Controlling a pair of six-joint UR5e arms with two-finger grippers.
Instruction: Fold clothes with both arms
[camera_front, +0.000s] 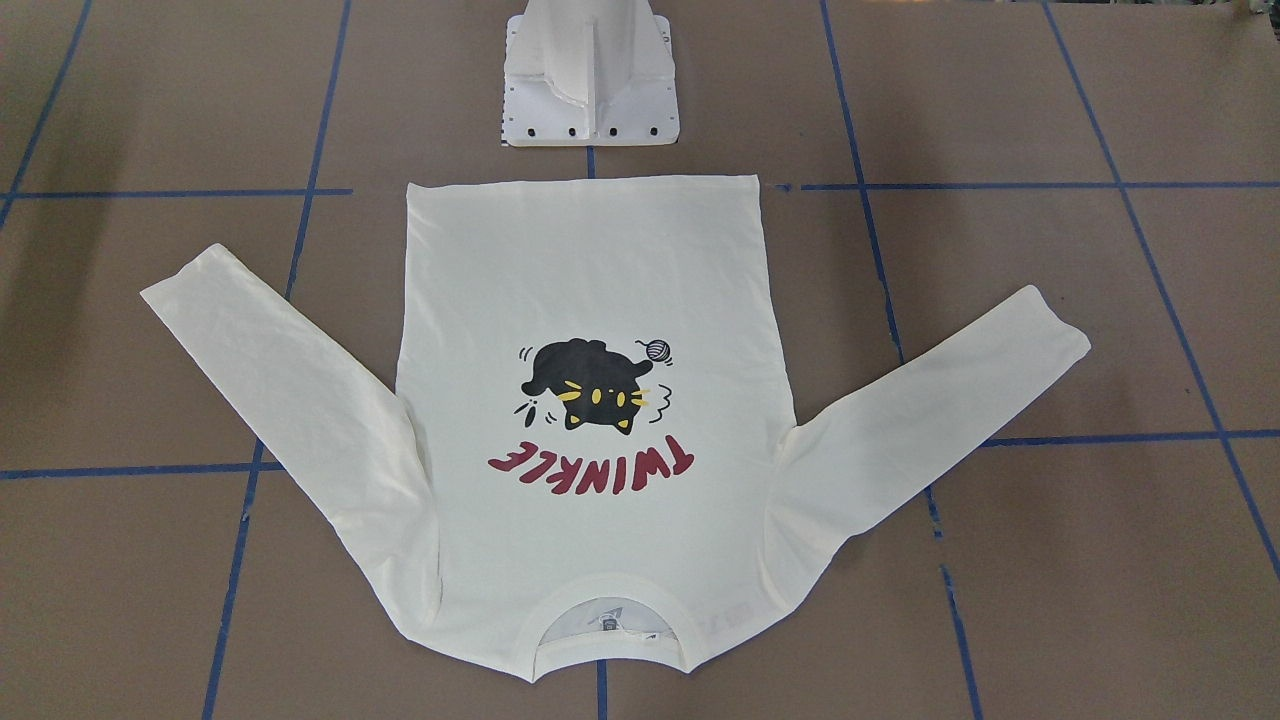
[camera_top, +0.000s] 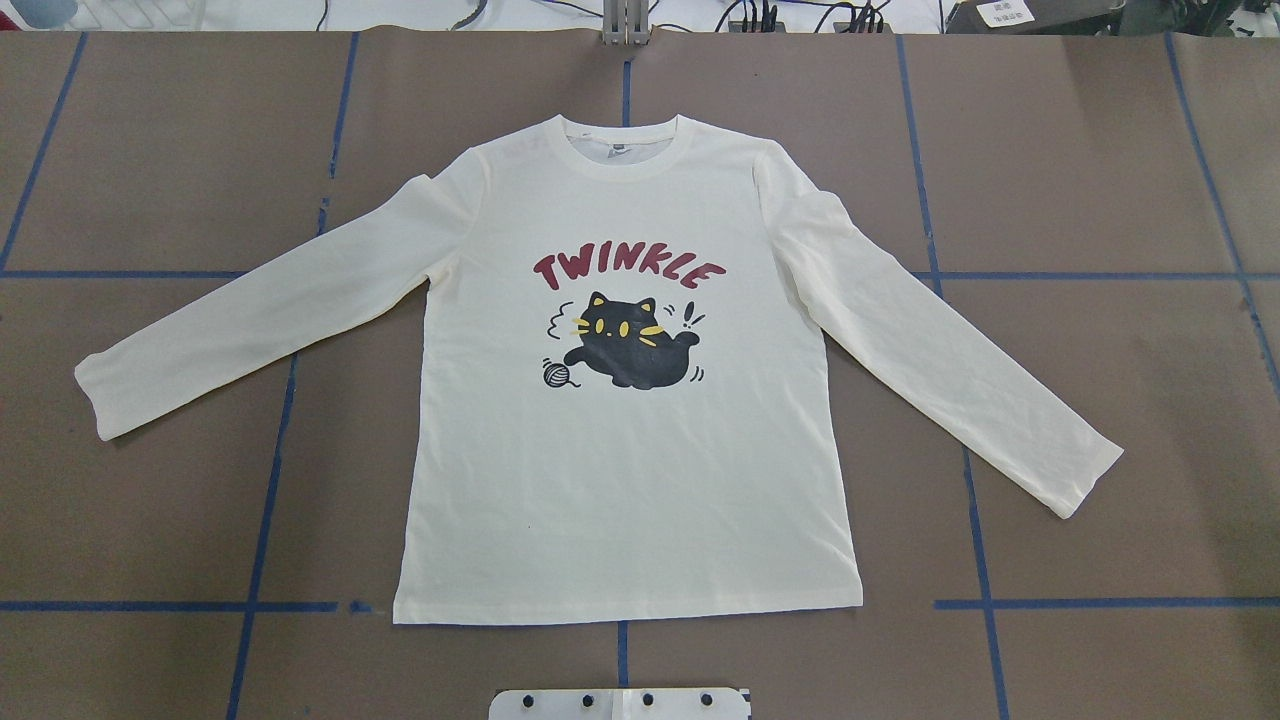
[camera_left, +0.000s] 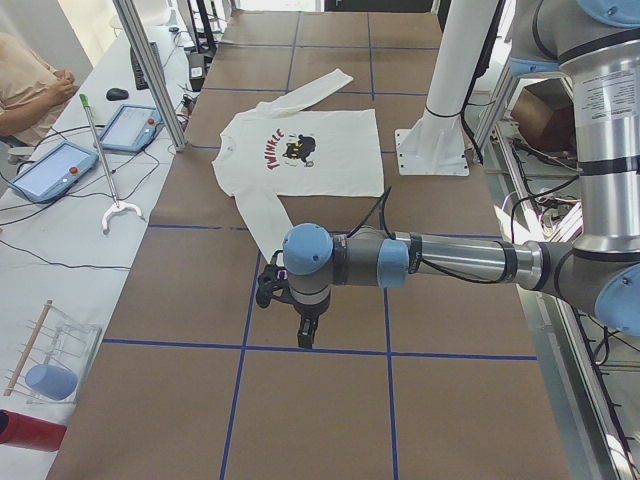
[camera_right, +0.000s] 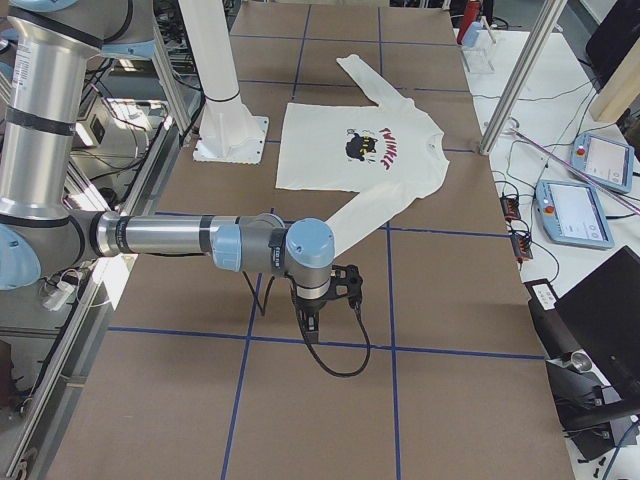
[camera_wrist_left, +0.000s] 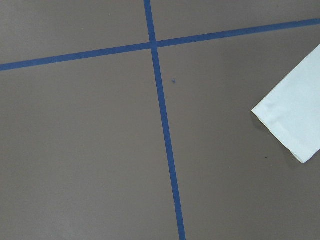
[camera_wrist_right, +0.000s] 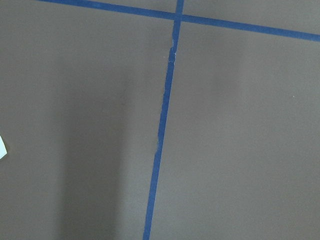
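Note:
The cream long-sleeved T-shirt (camera_top: 620, 500) lies flat, print side up, with both sleeves spread out and down; the black cat and red "TWINKLE" show. It also shows in the front view (camera_front: 590, 280). Its hem is nearest the robot base. My left gripper (camera_left: 305, 335) hangs over bare table just past one sleeve cuff (camera_wrist_left: 295, 120). My right gripper (camera_right: 312, 325) hangs over bare table past the other sleeve. Both grippers show only in the side views, so I cannot tell whether they are open or shut. Neither touches the shirt.
The white base pedestal (camera_front: 590, 80) stands just behind the hem. Blue tape lines (camera_top: 265, 500) grid the brown table. Aluminium posts (camera_left: 150, 70), tablets (camera_left: 130, 125) and an operator (camera_left: 30, 85) are along the far side.

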